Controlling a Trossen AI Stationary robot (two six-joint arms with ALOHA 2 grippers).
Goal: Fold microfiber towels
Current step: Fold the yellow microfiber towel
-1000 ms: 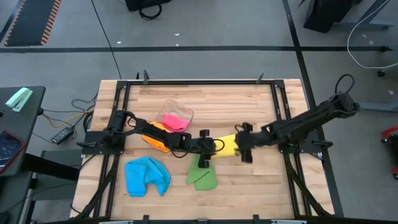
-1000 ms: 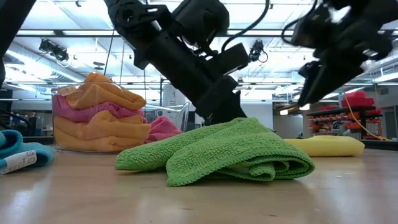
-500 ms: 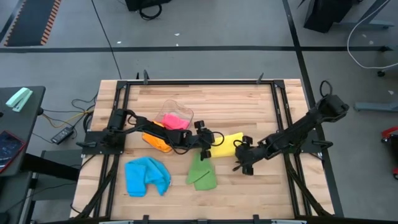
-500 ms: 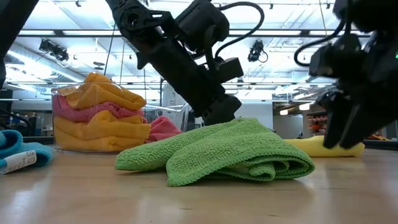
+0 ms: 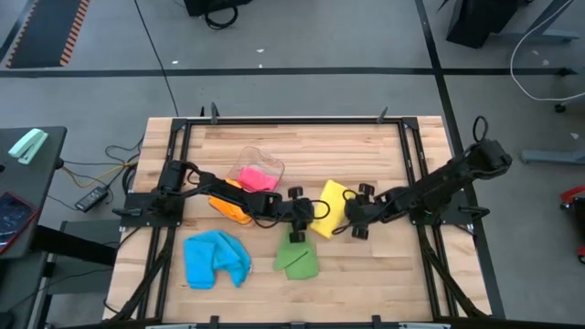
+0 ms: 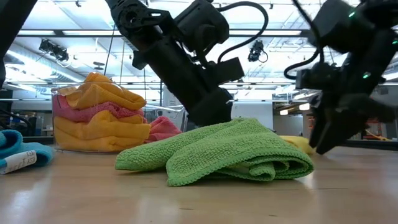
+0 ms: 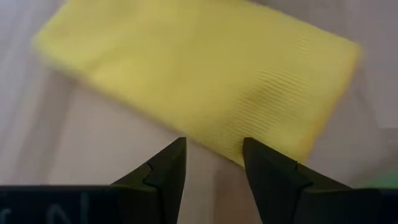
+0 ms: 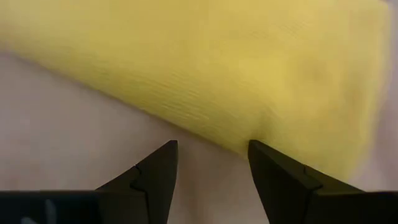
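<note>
Both arms are matte black, built of blocky links joined by rounded housings. The left claw (image 5: 294, 222) ends in two dark, wedge-shaped fingers (image 7: 165, 171) with stepped inner edges. The right claw (image 5: 359, 223) carries the same pair of tapered black fingers (image 8: 155, 174). Thin black cables loop out from the links nearest the claws, curling above the housings.

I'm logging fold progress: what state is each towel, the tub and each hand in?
yellow towel: folded, flat, between both hands
green towel: loosely folded
blue towel: crumpled
clear tub: stacked with orange and pink towels
left hand: open
right hand: open
</note>
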